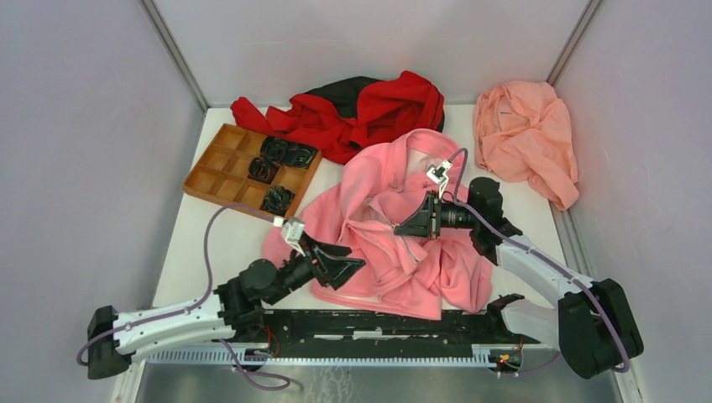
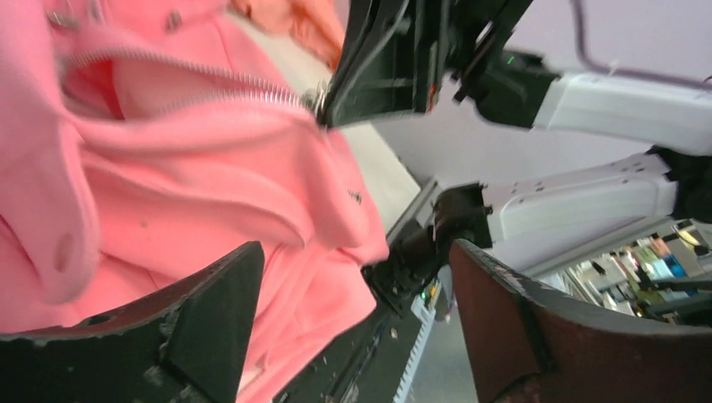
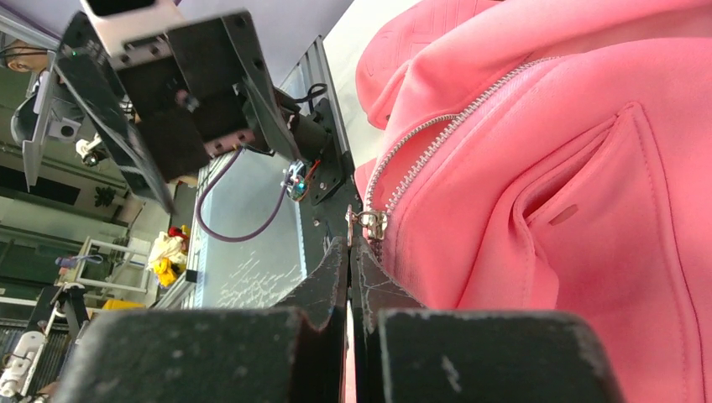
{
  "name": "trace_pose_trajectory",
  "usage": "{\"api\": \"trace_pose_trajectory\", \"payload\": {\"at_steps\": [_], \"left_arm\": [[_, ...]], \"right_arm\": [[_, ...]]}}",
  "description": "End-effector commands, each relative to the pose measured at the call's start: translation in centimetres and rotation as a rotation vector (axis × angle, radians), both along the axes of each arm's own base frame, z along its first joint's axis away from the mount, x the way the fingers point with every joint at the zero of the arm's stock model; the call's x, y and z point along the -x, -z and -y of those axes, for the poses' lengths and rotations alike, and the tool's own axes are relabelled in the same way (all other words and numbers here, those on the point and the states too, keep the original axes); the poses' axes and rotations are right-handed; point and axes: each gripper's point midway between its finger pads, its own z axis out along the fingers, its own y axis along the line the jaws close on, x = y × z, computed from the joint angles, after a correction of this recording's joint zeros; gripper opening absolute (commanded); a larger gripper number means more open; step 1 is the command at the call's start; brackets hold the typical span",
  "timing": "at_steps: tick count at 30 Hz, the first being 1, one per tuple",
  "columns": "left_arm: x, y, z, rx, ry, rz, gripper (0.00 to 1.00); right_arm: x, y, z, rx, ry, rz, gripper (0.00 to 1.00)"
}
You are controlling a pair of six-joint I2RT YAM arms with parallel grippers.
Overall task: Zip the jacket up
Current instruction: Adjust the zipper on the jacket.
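Note:
The bright pink jacket [image 1: 378, 185] lies crumpled in the middle of the table, its front zipper partly open. My right gripper [image 1: 400, 227] is over the jacket's middle. In the right wrist view its jaws [image 3: 350, 243] are shut on the small metal zipper pull [image 3: 372, 222] at the foot of the silver zipper teeth [image 3: 453, 126]. My left gripper [image 1: 357, 267] is open at the jacket's lower left edge. In the left wrist view [image 2: 354, 252] pink fleece [image 2: 168, 185] lies against its left finger, and the right gripper's tip sits at the zipper pull [image 2: 317, 99].
A red-and-black garment [image 1: 361, 109] lies at the back. A salmon-peach cloth [image 1: 525, 138] lies at the back right. A brown compartment tray [image 1: 214, 180] with black parts stands at the back left. A black rail [image 1: 378, 323] runs along the near edge.

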Motion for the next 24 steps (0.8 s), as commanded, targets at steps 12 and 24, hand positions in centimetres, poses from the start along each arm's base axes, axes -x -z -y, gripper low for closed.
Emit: {"api": "trace_pose_trajectory", "payload": {"at_steps": [12,24], "left_arm": [[-3.2,-2.3,-2.2,-0.368,-0.109,0.332,1.0],[-3.7,-2.2,1.0,-0.455,0.003,0.601,1.0]], "right_arm": [[0.4,0.0,0.3,-0.006,-0.022,0.125,0.01],[0.5,0.4,0.4,0.005,-0.022,0.133,0.02]]}}
